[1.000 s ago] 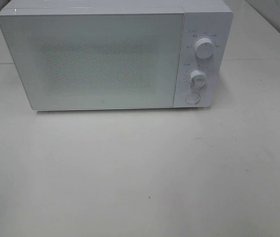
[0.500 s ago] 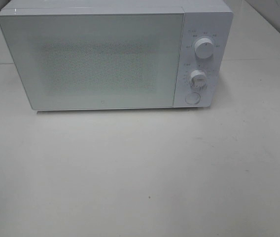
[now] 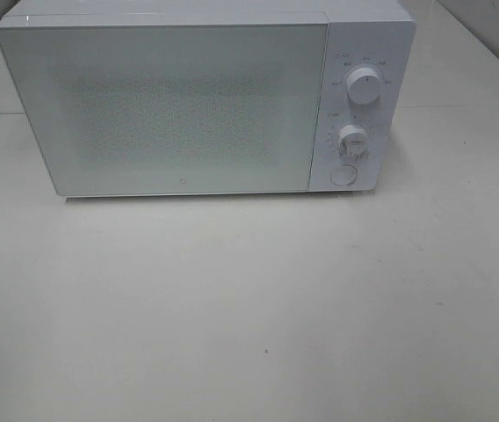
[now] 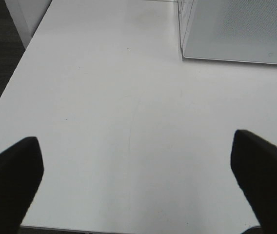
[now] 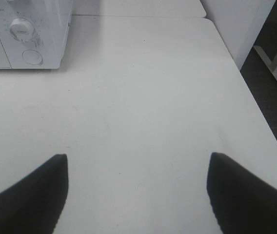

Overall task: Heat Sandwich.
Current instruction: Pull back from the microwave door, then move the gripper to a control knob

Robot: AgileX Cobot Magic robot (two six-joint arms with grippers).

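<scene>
A white box-shaped microwave oven (image 3: 162,105) stands at the far side of a pale, smooth worktop (image 3: 249,308). Its wide door (image 3: 170,53) is shut flush against the front. The dotted mesh window in the door shows nothing of the inside. On the control strip to the right of the door sit an upper round white dial (image 3: 365,88), a lower round white dial (image 3: 352,139) and, beneath both, a round white push button (image 3: 343,175). The sandwich appears in none of the views, so I cannot tell where it is. Neither arm shows in the high view. The left wrist view shows the left pincer (image 4: 134,141) hanging over bare worktop, its two black fingers (image 4: 11,180) spread wide apart with nothing between them. The microwave's lower left front corner lies well ahead of it and off to one side. The right wrist view shows the right pincer (image 5: 138,158) likewise over bare worktop, its dark fingers (image 5: 26,195) standing well apart and holding nothing. The control end of the microwave, with the lower dial and the push button, lies well ahead of it. Beyond the worktop's edge on that side there is dark floor (image 5: 275,117) and a white frame leg (image 5: 275,66).
</scene>
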